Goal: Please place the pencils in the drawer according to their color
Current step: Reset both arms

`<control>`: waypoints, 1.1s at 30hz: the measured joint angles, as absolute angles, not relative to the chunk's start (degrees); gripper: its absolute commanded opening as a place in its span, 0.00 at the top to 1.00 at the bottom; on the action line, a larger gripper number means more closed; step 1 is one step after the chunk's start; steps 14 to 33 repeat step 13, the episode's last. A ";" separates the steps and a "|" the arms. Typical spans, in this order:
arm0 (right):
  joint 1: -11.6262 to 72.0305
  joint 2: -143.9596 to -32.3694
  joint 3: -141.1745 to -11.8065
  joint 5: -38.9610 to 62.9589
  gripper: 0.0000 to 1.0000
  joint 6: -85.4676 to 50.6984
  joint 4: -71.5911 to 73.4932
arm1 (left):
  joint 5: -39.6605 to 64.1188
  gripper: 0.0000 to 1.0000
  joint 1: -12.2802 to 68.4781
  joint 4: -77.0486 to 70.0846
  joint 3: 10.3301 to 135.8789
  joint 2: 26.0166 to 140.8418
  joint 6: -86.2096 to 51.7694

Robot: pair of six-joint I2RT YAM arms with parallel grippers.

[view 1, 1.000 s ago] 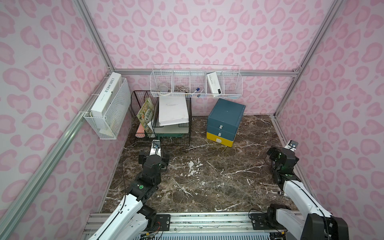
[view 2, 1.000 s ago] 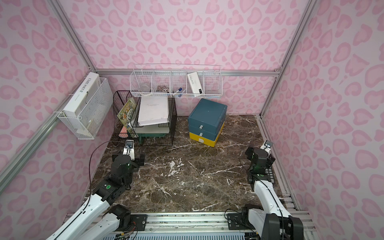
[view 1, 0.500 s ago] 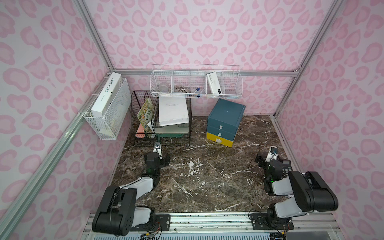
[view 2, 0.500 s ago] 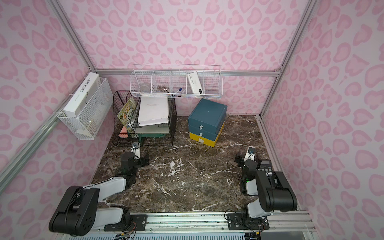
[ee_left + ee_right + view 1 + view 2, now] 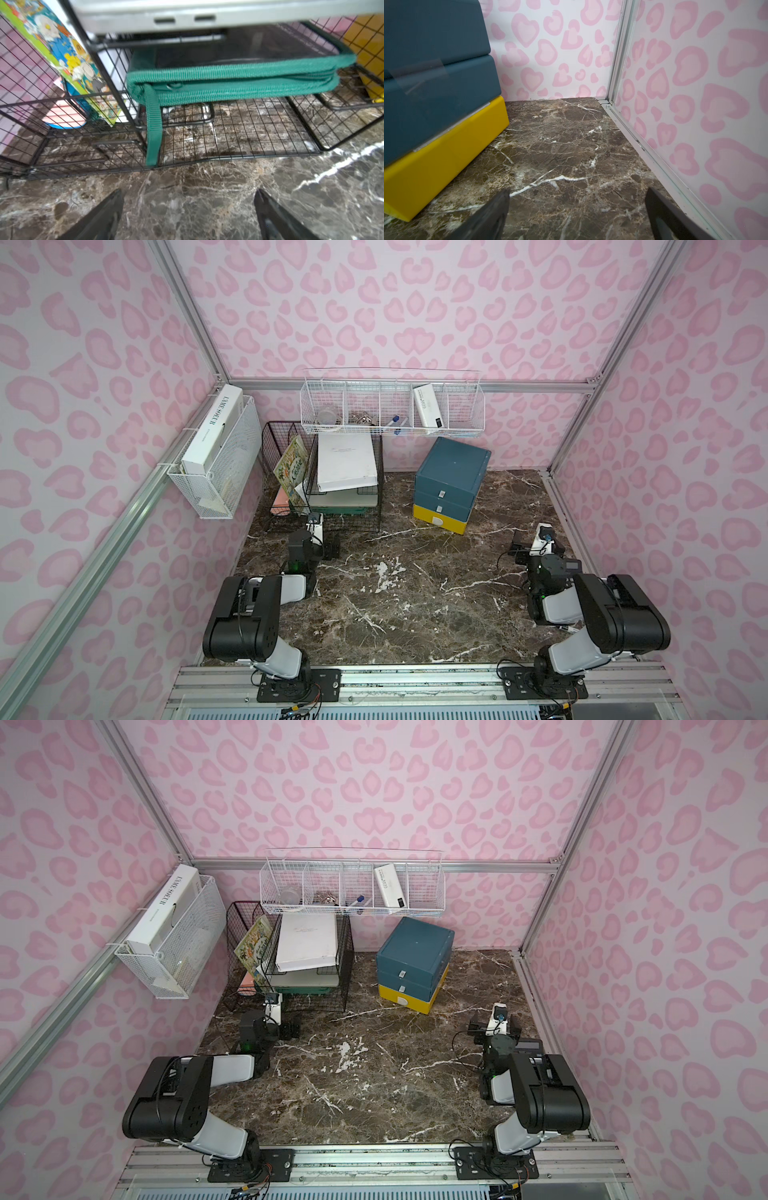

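The pencils are out of view. The drawer (image 5: 451, 485) (image 5: 411, 965) is a dark-teal cabinet at the back of the marble table, with two teal fronts over a yellow one, all pushed in. My left gripper (image 5: 315, 544) (image 5: 274, 1025) sits low in front of the black wire rack. In the left wrist view it (image 5: 189, 193) is open over bare marble. My right gripper (image 5: 538, 545) (image 5: 496, 1029) rests low near the right wall, in front of and to the right of the drawer (image 5: 436, 93). It (image 5: 579, 191) is open with nothing between its fingers.
The black wire rack (image 5: 332, 489) at the back left holds a white folder, a green zip case (image 5: 228, 81) and a picture book (image 5: 293, 468). A white wire basket (image 5: 390, 410) hangs on the back wall and another (image 5: 216, 464) on the left wall. An aluminium rail (image 5: 643, 149) edges the table's right side.
Both arms have folded back, elbows now raised near the front rail, and the grippers have come down close to the table. Both stayed open.
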State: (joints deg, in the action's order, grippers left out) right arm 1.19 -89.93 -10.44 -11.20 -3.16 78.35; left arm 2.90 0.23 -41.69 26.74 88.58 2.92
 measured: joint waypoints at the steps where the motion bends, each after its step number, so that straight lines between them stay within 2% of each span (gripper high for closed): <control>1: 1.30 -89.93 -10.41 -11.20 0.00 -3.11 78.59 | 3.27 0.02 0.23 -41.43 26.74 88.49 2.90; 33: 1.06 -90.26 -11.31 -10.90 0.00 -2.76 78.37 | 3.99 0.02 0.30 -40.64 26.65 88.18 2.87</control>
